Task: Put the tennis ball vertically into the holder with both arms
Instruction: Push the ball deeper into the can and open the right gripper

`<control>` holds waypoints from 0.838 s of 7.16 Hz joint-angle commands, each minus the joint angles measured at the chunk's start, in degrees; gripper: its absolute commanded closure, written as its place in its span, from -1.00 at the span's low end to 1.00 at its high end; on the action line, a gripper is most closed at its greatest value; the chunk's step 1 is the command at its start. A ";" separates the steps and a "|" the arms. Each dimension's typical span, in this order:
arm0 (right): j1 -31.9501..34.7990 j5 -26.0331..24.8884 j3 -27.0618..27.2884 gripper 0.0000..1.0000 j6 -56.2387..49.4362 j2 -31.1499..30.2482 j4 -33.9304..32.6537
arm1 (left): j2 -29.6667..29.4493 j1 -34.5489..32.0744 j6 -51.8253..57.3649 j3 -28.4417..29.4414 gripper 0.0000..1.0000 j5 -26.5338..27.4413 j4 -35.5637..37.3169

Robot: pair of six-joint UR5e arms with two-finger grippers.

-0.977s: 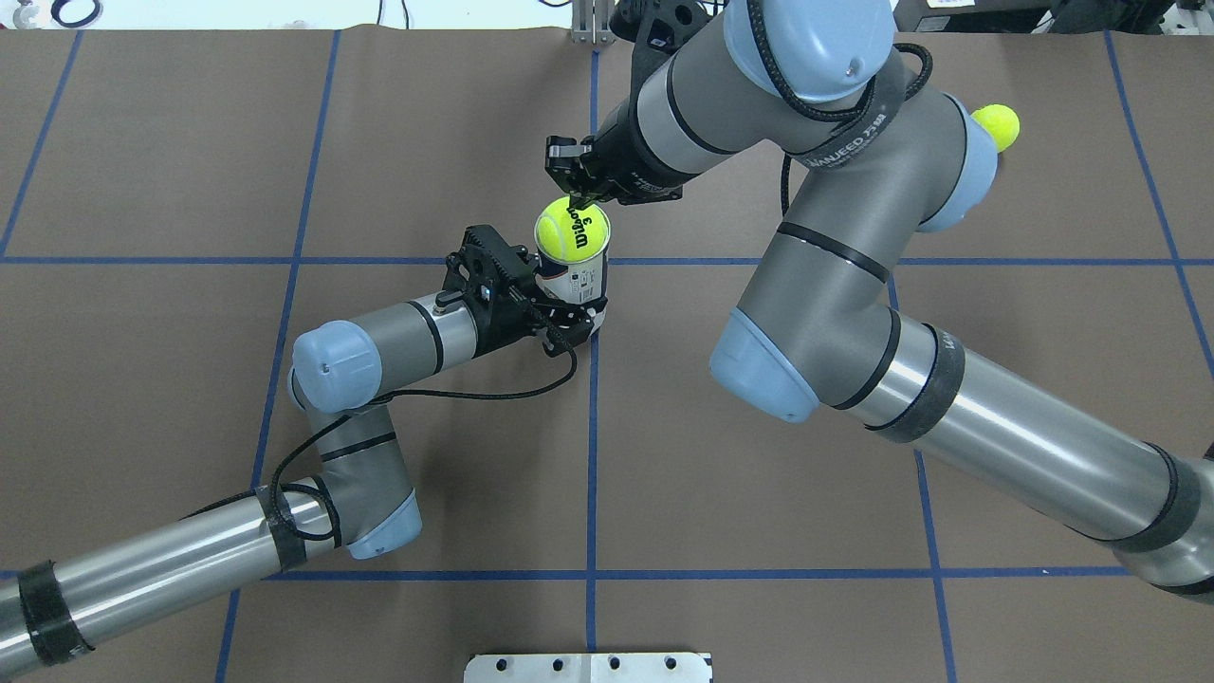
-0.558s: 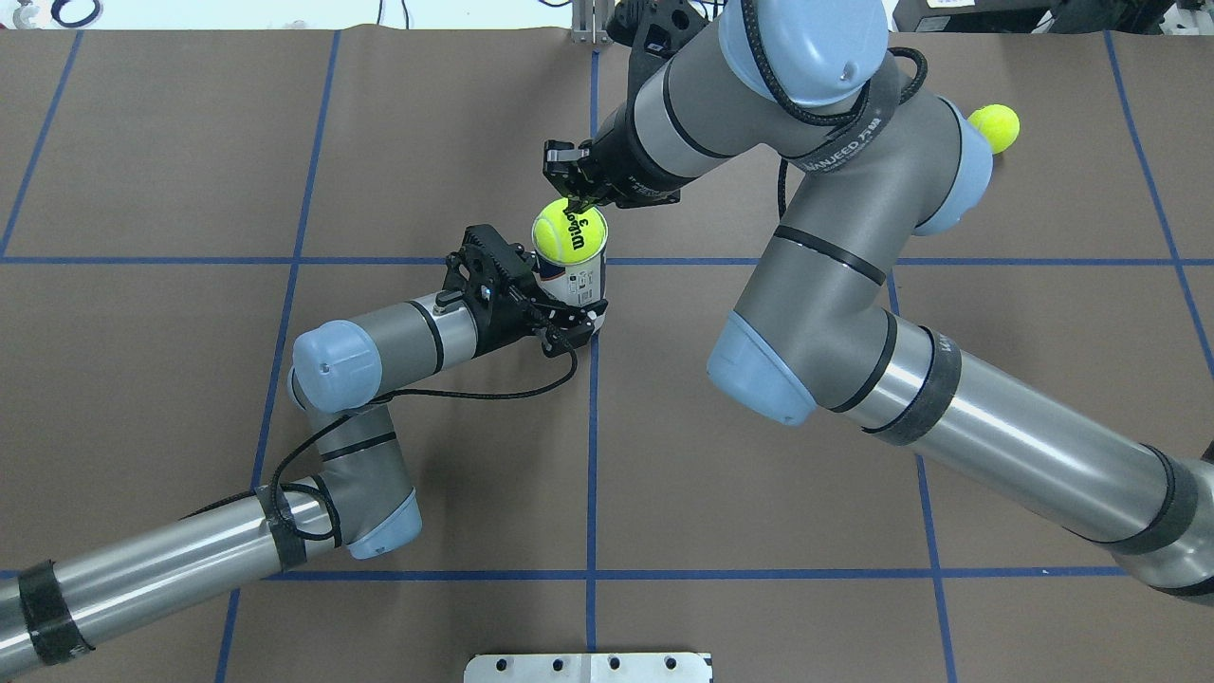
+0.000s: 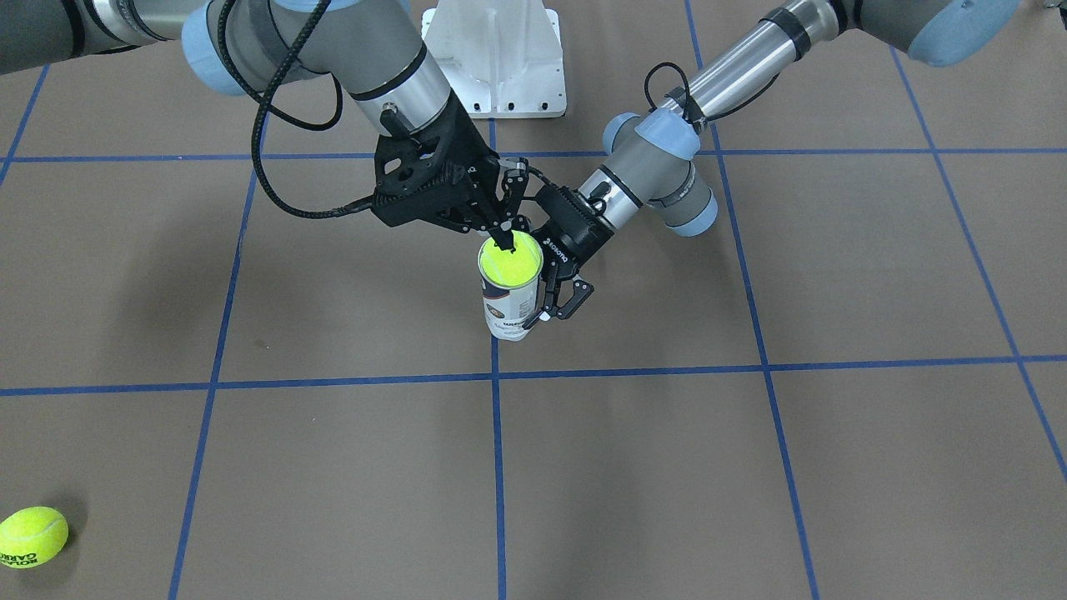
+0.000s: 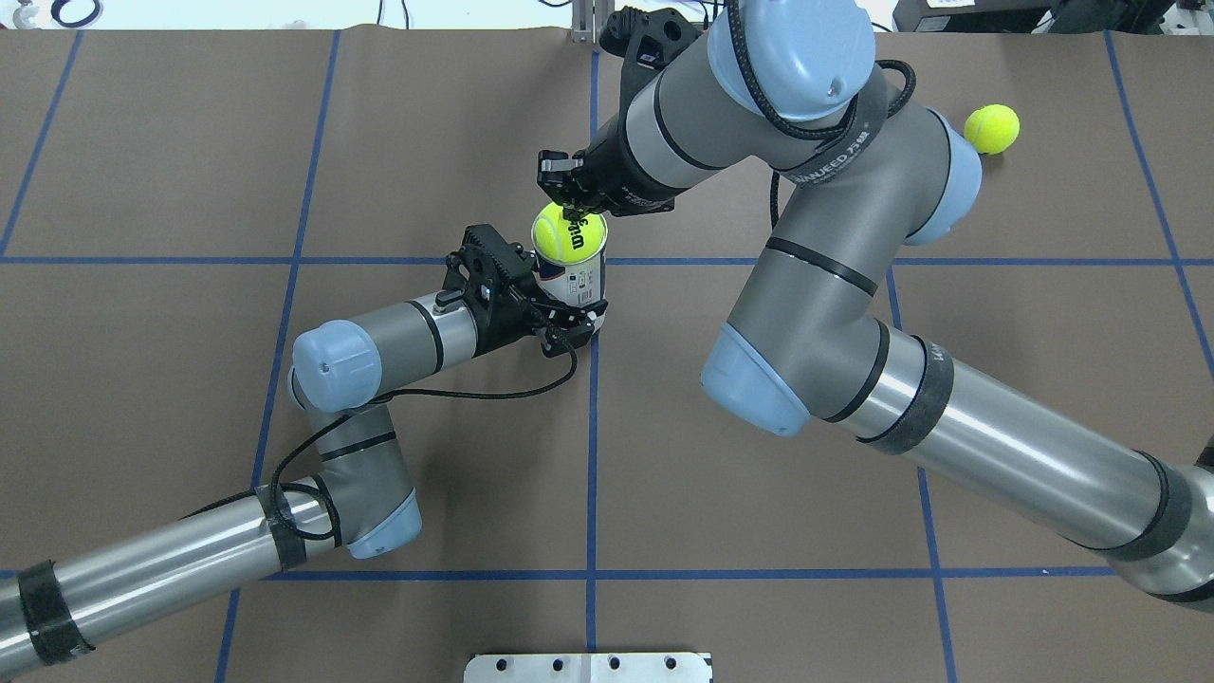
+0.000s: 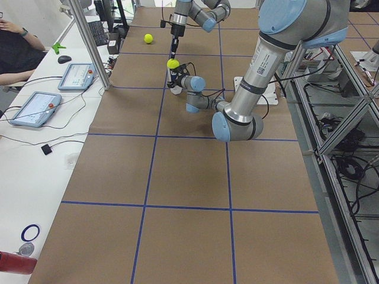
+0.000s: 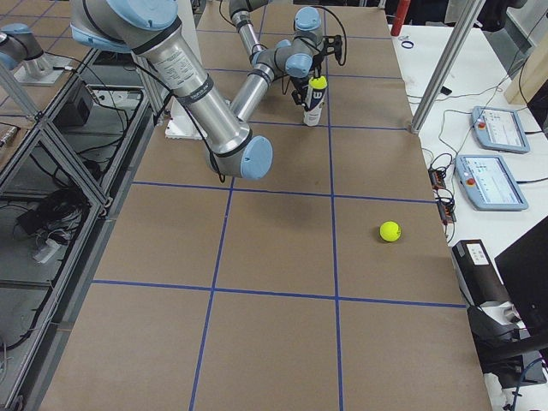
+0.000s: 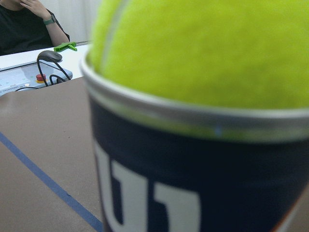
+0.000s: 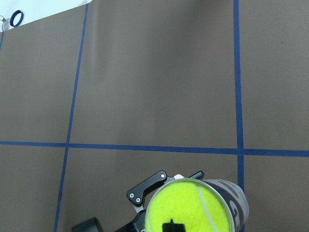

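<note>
Right now the right pincer (image 3: pixel 503 240) is bearing down from above with its two fingers clenched together on nothing, their joined tips pressing on the crown of the tennis ball (image 3: pixel 517 263). The ball is sitting in the mouth of the holder (image 3: pixel 508 310), with a good part of it showing above the metal rim. The left pincer (image 4: pixel 575 319) is reaching in low from the side and grasping the holder around its lower part, so the can is standing upright near the middle of the desk (image 3: pixel 750 467). Judging by this, the step in hand is pushing the ball down past the rim, and the task is looking close to done but not finished. To do it well, the right arm should be pressing straight down along the can's axis with its tips centred on the ball, since an off-centre push is likely to roll the ball aside or tip the can. The left pincer should be holding firm without squeezing the can's wall out of round, because a pinched tube would probably bind the ball. A second tennis ball (image 3: pixel 32 537) is lying well apart, toward the desk's far right in the overhead view.
</note>
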 commanded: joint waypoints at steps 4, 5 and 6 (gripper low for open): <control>-1.37 -1.46 -0.66 1.00 0.00 -0.23 0.00 | 0.00 -0.08 0.00 0.00 -0.84 0.00 0.00; -1.37 -1.47 -0.75 1.00 -0.08 -0.23 0.00 | 0.00 -0.08 0.00 0.00 -0.84 0.00 0.00; -1.37 -1.47 -0.66 1.00 -0.09 -0.15 0.00 | 0.00 0.01 0.00 0.00 -0.84 0.00 0.00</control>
